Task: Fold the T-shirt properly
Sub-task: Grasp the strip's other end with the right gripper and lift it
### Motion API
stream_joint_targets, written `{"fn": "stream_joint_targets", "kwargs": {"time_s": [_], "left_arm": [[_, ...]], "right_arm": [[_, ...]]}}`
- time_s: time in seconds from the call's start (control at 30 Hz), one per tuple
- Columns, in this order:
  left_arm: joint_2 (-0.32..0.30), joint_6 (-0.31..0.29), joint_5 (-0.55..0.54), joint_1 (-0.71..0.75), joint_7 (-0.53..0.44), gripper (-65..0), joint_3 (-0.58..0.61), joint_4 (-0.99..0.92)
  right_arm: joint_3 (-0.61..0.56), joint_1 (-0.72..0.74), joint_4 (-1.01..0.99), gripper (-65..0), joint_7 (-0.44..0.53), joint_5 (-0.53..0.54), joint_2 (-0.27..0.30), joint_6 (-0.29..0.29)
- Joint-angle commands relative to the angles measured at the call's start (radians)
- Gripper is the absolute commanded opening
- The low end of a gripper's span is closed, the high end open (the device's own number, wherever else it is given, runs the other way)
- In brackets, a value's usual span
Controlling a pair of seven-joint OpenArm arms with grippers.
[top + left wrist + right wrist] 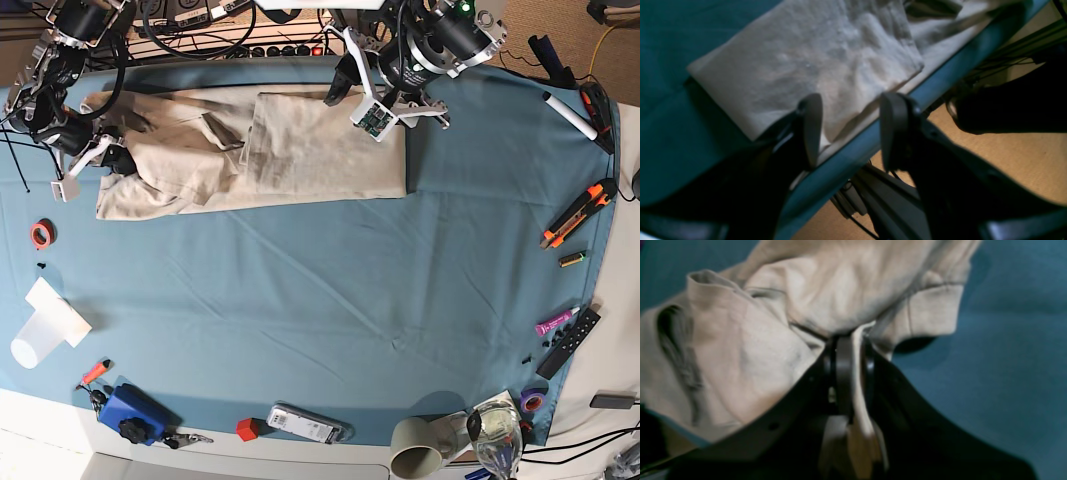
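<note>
Overall: some print and a label show in view, but no writing is clearly readable.
T-shirt [250, 150]: plain beige cotton, softly wrinkled, lying along the far edge of the bench [330, 300]; its right part is folded into a flat rectangle, its left part is rumpled, with a hemmed sleeve visible in the right wrist view.
Bench cover: smooth blue-teal cloth with faint creases.
Left tool [848, 130]: fingers spread, nothing between them, hovering over the folded corner of the shirt at the bench edge; one finger [811, 128] is over the fabric, the other beyond the edge.
Right tool [853, 373]: black fingers pressed together, pinching a fold of the T-shirt near the sleeve; fabric bunches up around them.
Arm pose: both reach in from the far side, the right at the shirt's rumpled end, the left above the folded end.
Elsewhere: orange utility knife [578, 212], white marker [568, 115], red tape roll [41, 234], black remote [570, 341], well apart from the shirt.
</note>
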Motion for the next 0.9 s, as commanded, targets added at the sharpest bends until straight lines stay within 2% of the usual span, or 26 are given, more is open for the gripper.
{"fn": "stream_joint_targets", "kwargs": {"time_s": [0.0,0.17,0.33,0.43,0.5,0.57,0.67,0.77,0.87], "left_arm": [[0.002,-0.001,-0.006,0.003,-0.022,-36.7,0.003,0.018],[0.003,-0.001,-0.007,0.003,-0.022,-36.7,0.003,0.018],[0.002,-0.001,-0.006,0.003,-0.022,-36.7,0.003,0.018],[0.002,0.000,-0.002,0.003,-0.021,-36.7,0.003,0.018],[0.002,0.000,0.019,0.003,-0.018,-36.7,0.003,0.018],[0.002,0.018,0.046,0.003,-0.018,-36.7,0.003,0.018],[0.002,0.062,0.076,0.003,-0.019,-36.7,0.003,0.018],[0.002,0.064,0.075,0.003,-0.013,-36.7,0.003,0.018],[0.002,0.076,0.076,0.003,-0.010,-36.7,0.003,0.018]], "right_arm": [[0.018,0.012,0.026,-65.0,0.003,-0.062,0.041,-0.005],[0.064,0.068,0.032,-65.0,0.035,-0.187,0.117,-0.036],[0.097,0.080,0.032,-65.0,0.071,-0.198,0.179,-0.051],[0.097,0.080,0.032,-65.0,0.041,-0.192,0.183,-0.051],[0.097,0.079,0.033,-65.0,-0.013,-0.120,0.177,-0.029],[0.097,0.079,0.035,-65.0,-0.101,0.021,0.171,-0.005],[0.096,0.071,0.067,-65.0,-0.101,0.208,0.153,-0.005],[0.096,0.047,0.148,-65.0,-0.101,0.293,0.117,-0.005],[0.095,0.009,0.261,-65.0,-0.101,0.315,0.076,-0.005]]}}
